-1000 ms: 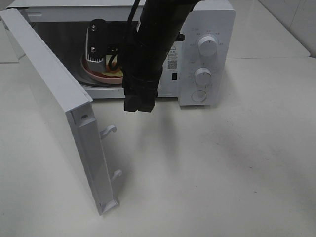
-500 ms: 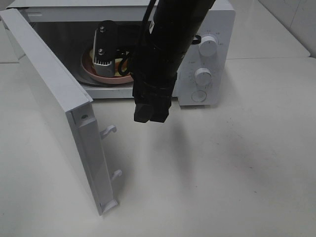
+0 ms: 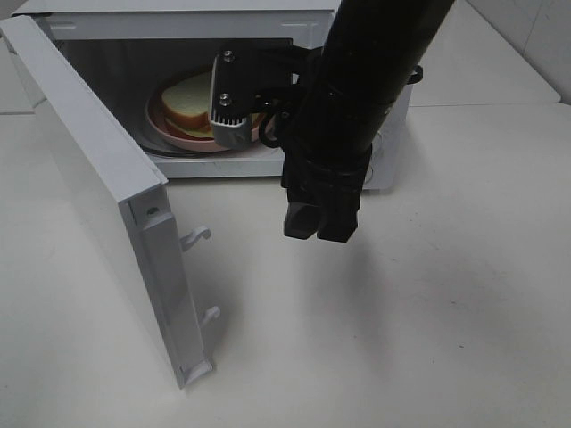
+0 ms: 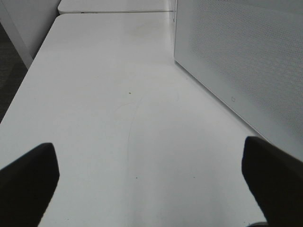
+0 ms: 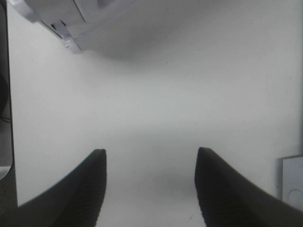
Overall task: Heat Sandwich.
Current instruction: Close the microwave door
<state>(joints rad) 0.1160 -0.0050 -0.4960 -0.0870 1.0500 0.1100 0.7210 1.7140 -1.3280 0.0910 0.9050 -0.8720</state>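
Observation:
The sandwich (image 3: 189, 96), white bread with a tan crust, lies on a pink plate (image 3: 163, 126) inside the open microwave (image 3: 178, 22). The right arm's camera mount (image 3: 234, 100) hides the sandwich's right part. My right gripper (image 3: 321, 227) hangs in front of the microwave, pointing down over the table and apart from the plate. In the right wrist view my right gripper (image 5: 150, 153) is open with only bare table between its fingers. My left gripper (image 4: 147, 149) stands wide open over the table, beside the microwave door (image 4: 246, 61), holding nothing.
The microwave door (image 3: 98, 169) swings out to the front left, its latch hooks (image 3: 196, 236) facing the middle. The door's lower corner (image 5: 71, 19) shows in the right wrist view. My right arm covers the microwave's control panel. The white table (image 3: 428, 321) spreads to the front and right.
My right arm has drawn back out of the microwave opening and moved right, uncovering the sandwich and plate and now hiding the knobs. Both grippers keep the same opening.

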